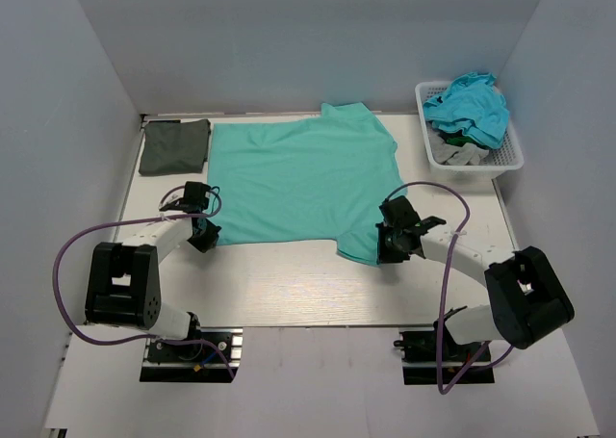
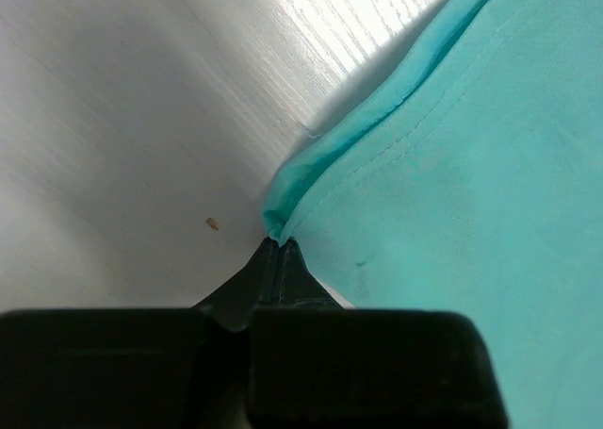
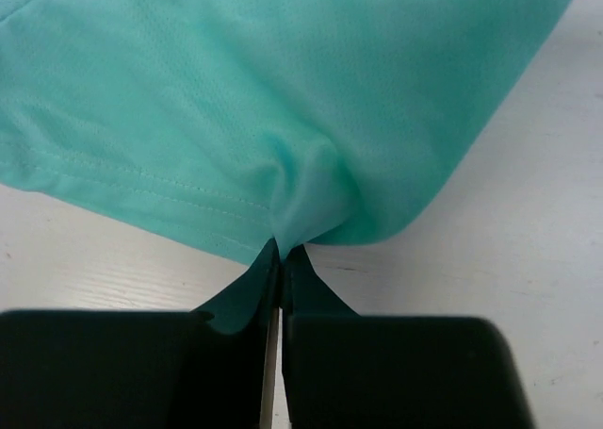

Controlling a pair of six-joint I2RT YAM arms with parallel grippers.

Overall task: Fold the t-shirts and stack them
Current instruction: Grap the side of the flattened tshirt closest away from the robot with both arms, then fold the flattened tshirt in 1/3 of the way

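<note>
Pale wood-grain table (image 1: 289, 294), boxed by blue-grey walls (image 1: 308, 43). Teal t-shirt (image 1: 298, 178) spread at centre; left claw (image 1: 204, 234) clenched on its 8 o'clock corner, right claw (image 1: 387, 250) pinching its 5 o'clock hem. Folded dark t-shirt (image 1: 174, 146) at 10 o'clock, basket (image 1: 481, 170) at 2.

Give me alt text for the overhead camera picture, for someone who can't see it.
A teal shirt lies flat on a white table, the left claw and right claw each pinching its near edge. A folded dark shirt sits far left; a basket of clothes far right.
</note>
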